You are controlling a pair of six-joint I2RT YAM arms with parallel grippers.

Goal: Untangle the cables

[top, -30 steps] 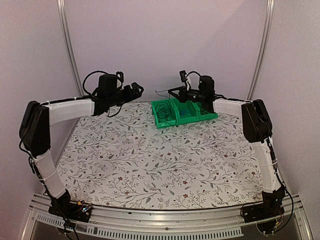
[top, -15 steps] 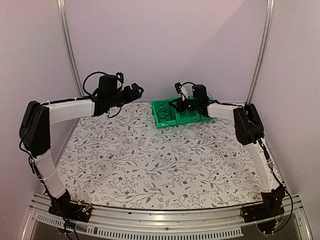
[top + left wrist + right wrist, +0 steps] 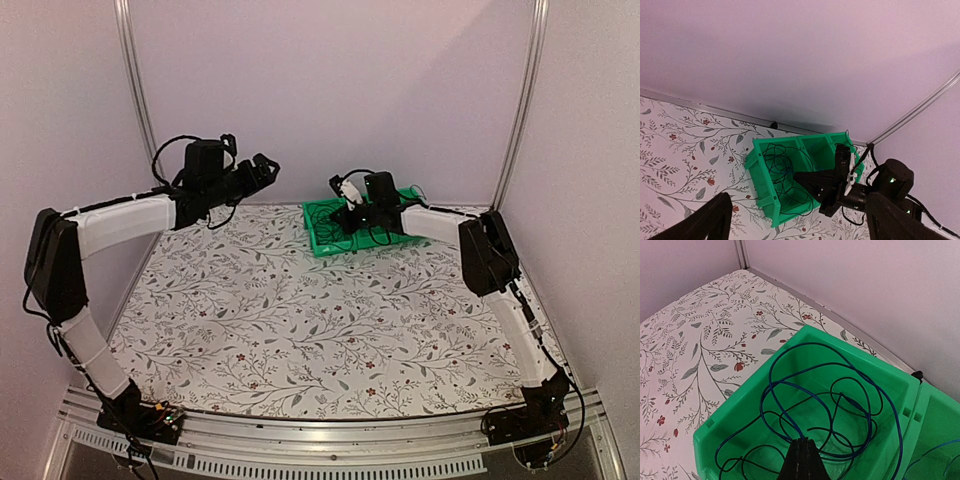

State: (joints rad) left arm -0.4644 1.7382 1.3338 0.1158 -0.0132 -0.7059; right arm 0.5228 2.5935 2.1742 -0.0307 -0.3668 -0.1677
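Note:
The cables are a loose tangle of thin black wires (image 3: 840,394) and a blue one (image 3: 770,375) in the left compartment of a green bin (image 3: 750,385). They also show in the top view (image 3: 328,222) and the left wrist view (image 3: 777,177). My right gripper (image 3: 802,442) reaches down into that compartment, its fingers pressed together on the blue cable at their tips. It also shows in the top view (image 3: 338,215) and the left wrist view (image 3: 797,176). My left gripper (image 3: 262,170) is open and empty, held in the air left of the bin.
The green bin (image 3: 312,230) has three compartments and stands at the table's back edge near the wall. Another blue wire (image 3: 935,450) lies in the middle compartment. Flowered tablecloth (image 3: 300,320) covers the table. A metal frame post (image 3: 520,100) stands at the back right.
My right gripper has moved down among the cables. My left arm has risen and shifted slightly left.

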